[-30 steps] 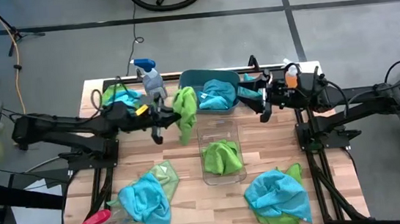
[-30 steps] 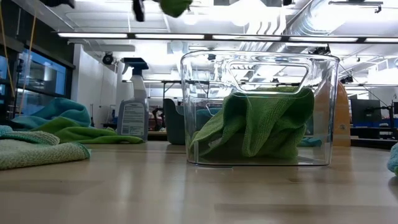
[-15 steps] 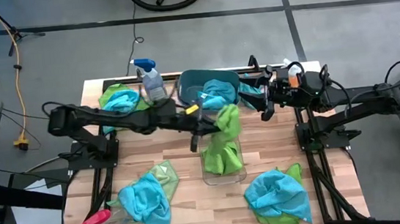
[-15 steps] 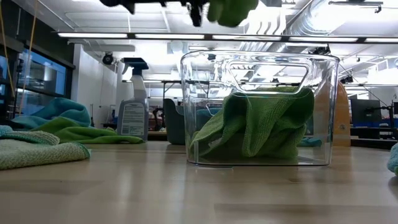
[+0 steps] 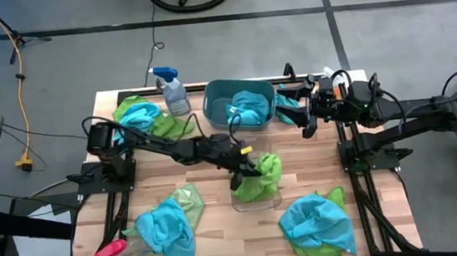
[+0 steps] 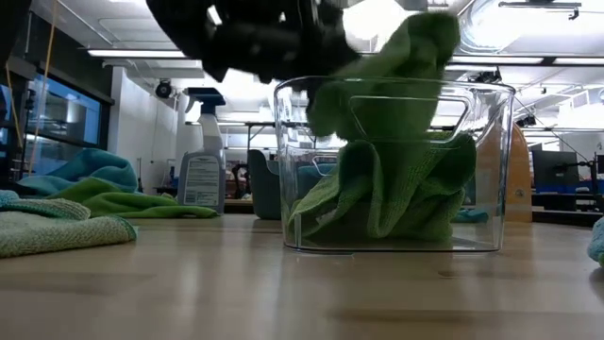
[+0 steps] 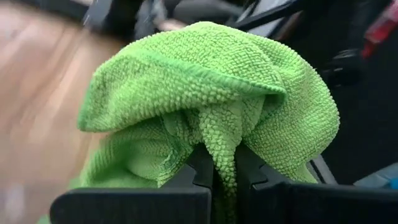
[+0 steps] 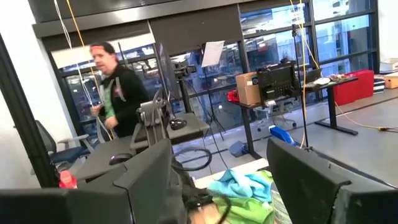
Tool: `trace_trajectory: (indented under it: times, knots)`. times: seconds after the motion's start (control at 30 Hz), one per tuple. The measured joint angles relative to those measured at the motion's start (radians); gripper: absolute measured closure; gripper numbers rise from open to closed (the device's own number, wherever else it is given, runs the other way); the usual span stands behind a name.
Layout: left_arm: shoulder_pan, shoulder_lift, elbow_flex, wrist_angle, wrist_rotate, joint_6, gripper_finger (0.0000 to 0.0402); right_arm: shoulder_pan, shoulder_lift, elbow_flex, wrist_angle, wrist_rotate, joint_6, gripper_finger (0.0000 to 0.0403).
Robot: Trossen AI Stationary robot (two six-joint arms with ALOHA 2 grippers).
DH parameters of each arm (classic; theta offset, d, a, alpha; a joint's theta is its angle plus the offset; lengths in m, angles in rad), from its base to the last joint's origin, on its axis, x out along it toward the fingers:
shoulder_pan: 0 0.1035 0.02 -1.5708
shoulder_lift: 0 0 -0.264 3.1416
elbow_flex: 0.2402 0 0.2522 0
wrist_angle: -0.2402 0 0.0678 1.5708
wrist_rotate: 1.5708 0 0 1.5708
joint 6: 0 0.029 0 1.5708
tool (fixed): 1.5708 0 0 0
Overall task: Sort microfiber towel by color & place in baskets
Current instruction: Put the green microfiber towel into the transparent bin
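Left gripper (image 5: 245, 167) is pinched on a lime green towel (image 5: 264, 169), hanging it directly over the clear bin (image 5: 256, 199) at table centre, where another green towel (image 6: 396, 203) already lies. The cloth drapes down into the bin's mouth, so release looks like the next call. Right gripper (image 5: 305, 122), fingers spread, waits at two o'clock beside the teal tub (image 5: 217, 95). A second ago the left arm held this towel at eleven o'clock of the bin, near the spray bottle (image 5: 174, 91).

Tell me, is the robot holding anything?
Yes. The left gripper pinches a fold of a green towel between its fingers, over the clear bin. The right gripper holds nothing.
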Motion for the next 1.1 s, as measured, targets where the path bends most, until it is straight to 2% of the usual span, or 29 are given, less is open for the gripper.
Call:
trace_trajectory:
  times: [0.17, 0.23, 0.4, 0.57, 0.67, 0.87, 0.97, 1.1]
  knots:
    - [-0.004, 0.006, 0.000, -0.182, -0.095, -0.029, 0.0401, 0.000, -0.002, 0.000, -0.022, 0.000, 0.000, 0.0142]
    - [-0.004, -0.002, 0.000, -0.254, -0.103, -0.030, 0.0401, 0.000, -0.002, 0.000, -0.025, 0.000, 0.000, 0.0142]
    - [-0.001, 0.000, 0.069, -0.442, -0.153, 0.014, 0.0401, 0.000, -0.002, 0.000, -0.034, 0.000, 0.000, 0.0142]
    - [0.006, 0.009, 0.099, -0.484, -0.189, 0.081, 0.0389, 0.000, -0.002, 0.000, -0.035, 0.000, 0.000, 0.0142]
    - [0.011, 0.007, 0.100, -0.485, -0.193, 0.094, 0.0359, 0.000, -0.002, 0.000, -0.035, 0.000, 0.000, 0.0142]
    - [0.011, 0.006, 0.101, -0.502, -0.152, 0.086, 0.0263, 0.000, -0.002, 0.000, -0.035, 0.000, 0.000, 0.0142]
    - [0.011, -0.006, 0.137, -0.563, -0.120, 0.069, 0.0222, 0.000, -0.002, 0.000, -0.035, 0.000, 0.000, 0.0142]
    - [0.014, -0.042, 0.207, -0.692, -0.117, 0.104, 0.0190, 0.000, -0.002, 0.000, -0.044, 0.000, 0.002, 0.0142]
